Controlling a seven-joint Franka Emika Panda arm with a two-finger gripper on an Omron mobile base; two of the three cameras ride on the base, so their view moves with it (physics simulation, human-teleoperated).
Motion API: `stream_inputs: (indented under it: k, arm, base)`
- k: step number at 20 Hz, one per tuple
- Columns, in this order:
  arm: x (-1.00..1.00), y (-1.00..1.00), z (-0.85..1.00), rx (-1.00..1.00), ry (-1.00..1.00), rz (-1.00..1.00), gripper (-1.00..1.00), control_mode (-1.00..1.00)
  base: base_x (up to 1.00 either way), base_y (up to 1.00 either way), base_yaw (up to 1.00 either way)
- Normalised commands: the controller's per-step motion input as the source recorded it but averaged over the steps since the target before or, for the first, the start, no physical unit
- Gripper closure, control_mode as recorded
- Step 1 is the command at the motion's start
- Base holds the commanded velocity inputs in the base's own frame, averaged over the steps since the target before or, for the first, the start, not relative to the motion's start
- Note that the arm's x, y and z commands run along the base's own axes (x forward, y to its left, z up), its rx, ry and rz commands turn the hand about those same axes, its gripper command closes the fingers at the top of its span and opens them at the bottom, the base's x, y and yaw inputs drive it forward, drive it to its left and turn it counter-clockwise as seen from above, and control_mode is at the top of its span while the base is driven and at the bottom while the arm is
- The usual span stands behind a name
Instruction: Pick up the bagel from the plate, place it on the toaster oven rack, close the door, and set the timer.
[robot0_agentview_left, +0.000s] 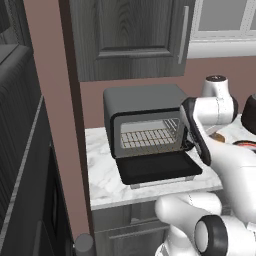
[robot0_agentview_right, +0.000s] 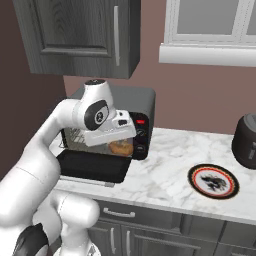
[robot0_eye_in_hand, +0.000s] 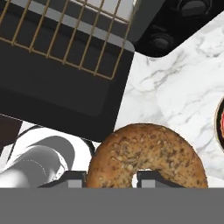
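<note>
Your gripper (robot0_eye_in_hand: 111, 178) is clamped on the bagel (robot0_eye_in_hand: 146, 158), held just outside the toaster oven's (robot0_agentview_left: 145, 112) mouth, over the corner of its dropped door (robot0_agentview_left: 159, 167). Let go here and you risk it landing there, short of the rack (robot0_agentview_left: 147, 136).

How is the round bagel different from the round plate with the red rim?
The golden-brown seeded bagel is thick with a hole through its middle; the flat plate with the orange-red rim has a white centre and no hole. The bagel is held up in the robot's hand beside the open oven; the plate lies bare on the marble counter. The bagel looks smaller than the plate. Both are round.
</note>
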Motion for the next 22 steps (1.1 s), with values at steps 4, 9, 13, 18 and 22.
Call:
stream_inputs:
  k: [4, 9, 13, 18, 22]
  arm:
    - [0.17, 0.84, 0.03, 0.01, 0.05, 0.03, 1.00, -1.00]
    - [0.37, 0.70, 0.00, 0.00, 0.01, 0.05, 1.00, -1.00]
    - [0.57, 0.57, -0.11, 0.00, 0.00, 0.06, 1.00, -1.00]
    - [0.60, 0.43, -0.26, 0.00, 0.04, 0.07, 1.00, -1.00]
    - [0.34, 0.24, -0.38, 0.00, 0.00, 0.07, 1.00, -1.00]
  base:
    - [0.00, 0.00, 0.00]
    - [0.00, 0.00, 0.00]
    - [0.00, 0.00, 0.00]
    - [0.00, 0.00, 0.00]
    - [0.00, 0.00, 0.00]
